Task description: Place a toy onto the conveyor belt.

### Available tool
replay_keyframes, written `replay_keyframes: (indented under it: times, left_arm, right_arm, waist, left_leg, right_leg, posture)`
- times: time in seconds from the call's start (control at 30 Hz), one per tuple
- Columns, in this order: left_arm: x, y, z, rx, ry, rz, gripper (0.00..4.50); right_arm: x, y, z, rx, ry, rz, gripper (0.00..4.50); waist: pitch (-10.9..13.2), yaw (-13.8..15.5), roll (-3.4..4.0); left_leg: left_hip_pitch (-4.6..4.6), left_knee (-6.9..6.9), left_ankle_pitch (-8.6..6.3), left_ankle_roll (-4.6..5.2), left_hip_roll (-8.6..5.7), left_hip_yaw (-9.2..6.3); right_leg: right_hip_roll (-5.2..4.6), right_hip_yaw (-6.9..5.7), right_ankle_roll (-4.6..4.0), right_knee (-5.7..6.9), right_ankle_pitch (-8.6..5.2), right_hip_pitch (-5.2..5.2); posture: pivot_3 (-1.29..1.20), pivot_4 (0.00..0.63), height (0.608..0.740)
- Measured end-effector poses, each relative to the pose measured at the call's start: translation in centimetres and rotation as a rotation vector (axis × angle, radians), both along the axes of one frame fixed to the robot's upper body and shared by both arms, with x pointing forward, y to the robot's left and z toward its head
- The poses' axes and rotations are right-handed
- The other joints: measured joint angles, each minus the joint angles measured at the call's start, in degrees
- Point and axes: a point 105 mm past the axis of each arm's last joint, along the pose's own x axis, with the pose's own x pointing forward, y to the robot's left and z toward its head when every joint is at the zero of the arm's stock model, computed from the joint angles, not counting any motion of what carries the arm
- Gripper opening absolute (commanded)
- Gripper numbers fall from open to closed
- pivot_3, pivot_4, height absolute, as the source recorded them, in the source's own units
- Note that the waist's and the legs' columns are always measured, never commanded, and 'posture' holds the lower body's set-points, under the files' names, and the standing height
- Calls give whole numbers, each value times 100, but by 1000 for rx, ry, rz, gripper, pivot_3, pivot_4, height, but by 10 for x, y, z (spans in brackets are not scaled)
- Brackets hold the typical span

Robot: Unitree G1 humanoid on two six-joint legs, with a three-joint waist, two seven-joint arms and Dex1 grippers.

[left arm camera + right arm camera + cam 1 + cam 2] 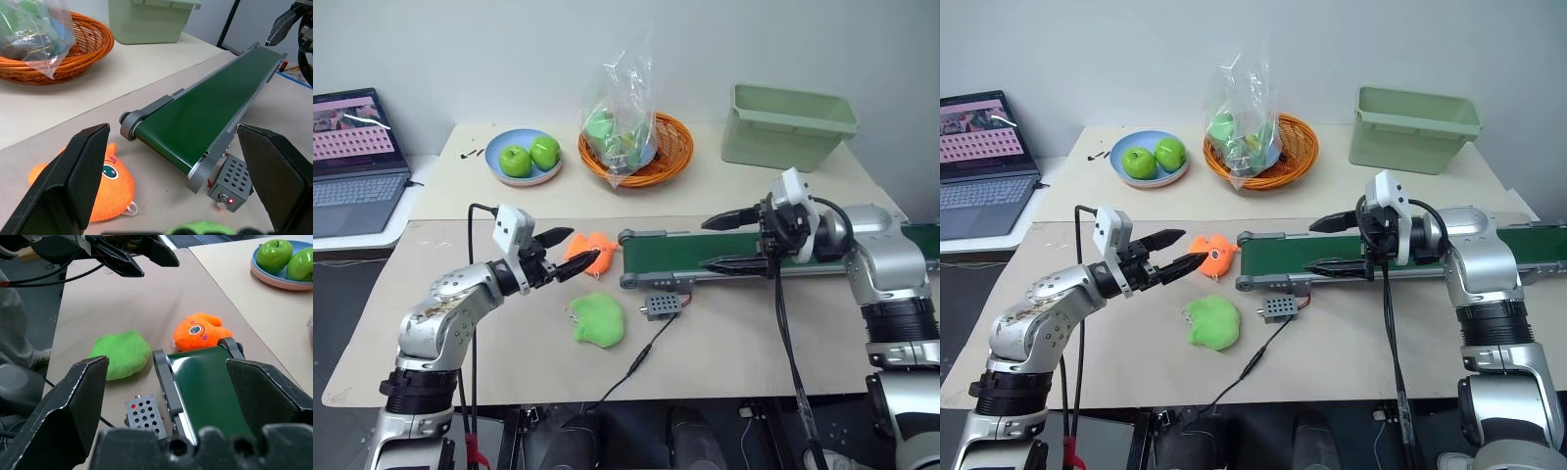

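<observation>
The lime-green plush toy point(598, 320) lies on the paper-covered table, just in front of the left end of the conveyor belt point(705, 253), a long dark green band in a grey frame. My left gripper point(578, 248) is open and empty, level, above and to the left of the toy, its tips close to an orange plush point(588, 249). Over the belt's left part hovers my right gripper point(705, 244), open and holding nothing, pointing left. In the right wrist view the toy point(120, 354) sits beside the belt's end roller point(164, 363).
A small grey box point(664, 305) with a red light and a black cable sits by the belt's front. At the back stand a blue plate point(501, 145) with two green apples, an orange basket point(677, 147) holding a plastic bag, and a pale green bin point(783, 142). A laptop point(352, 162) is at far left.
</observation>
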Motion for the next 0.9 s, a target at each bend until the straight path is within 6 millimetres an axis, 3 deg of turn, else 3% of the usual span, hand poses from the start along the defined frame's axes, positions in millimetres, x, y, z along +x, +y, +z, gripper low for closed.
replay_keyframes:
  times: [0.1, 0.23, 0.33, 0.5, 0.57, 0.73, 0.9]
  left_arm:
    - [3, 4, 1, -38, 12, 25, 4423]
    - [10, 24, 4, -193, 92, 120, 4423]
    - [10, 37, 2, -351, 239, 152, 4423]
    - [-2, 83, -48, -651, 625, 280, 4423]
    - [-6, 96, -56, -761, 702, 309, 4423]
    - [-16, 99, -70, -820, 804, 317, 4423]
    - [-24, 86, -89, -803, 903, 300, 4423]
  right_arm:
    - [1, 0, 1, 0, 0, 0, 4500]
    - [2, 0, 5, -2, -14, 9, 4500]
    - [2, 2, 6, -3, -22, 16, 4500]
    - [3, 2, 4, -1, -16, 16, 4500]
    - [3, 2, 4, -2, -15, 15, 4500]
    - [2, 1, 1, -2, -10, 10, 4500]
    - [0, 0, -6, -8, 2, -2, 4500]
  waist:
    - [0, -2, 0]
    - [0, -14, 0]
    - [0, -9, 0]
    - [0, -54, -1]
    - [0, -27, -1]
    - [0, 15, -1]
    - [0, 11, -1]
  left_leg:
    - [0, 0, 0, 0, 0, 0]
    - [0, 0, 0, 0, 2, 0]
    - [0, 0, 0, 0, 1, -1]
    - [3, -3, 0, -1, 2, -1]
    - [3, -2, 1, -1, 1, -2]
    - [4, -3, 0, -2, -1, -2]
    - [6, -6, 2, -5, -1, -2]
  right_leg:
    - [0, 0, 0, 0, 0, 0]
    - [0, -1, 0, 1, 0, -2]
    - [0, 0, 1, 1, 0, -1]
    - [1, 1, 1, 6, 0, -6]
    - [0, 0, 1, 6, 0, -4]
    - [-2, 1, 0, 2, 0, -1]
    - [-2, 3, 0, 5, 0, -2]
  posture:
    - [0, 150, 740]
    - [0, 150, 740]
    - [0, 150, 740]
    - [0, 150, 740]
    - [0, 150, 740]
    - [0, 150, 740]
    - [0, 150, 740]
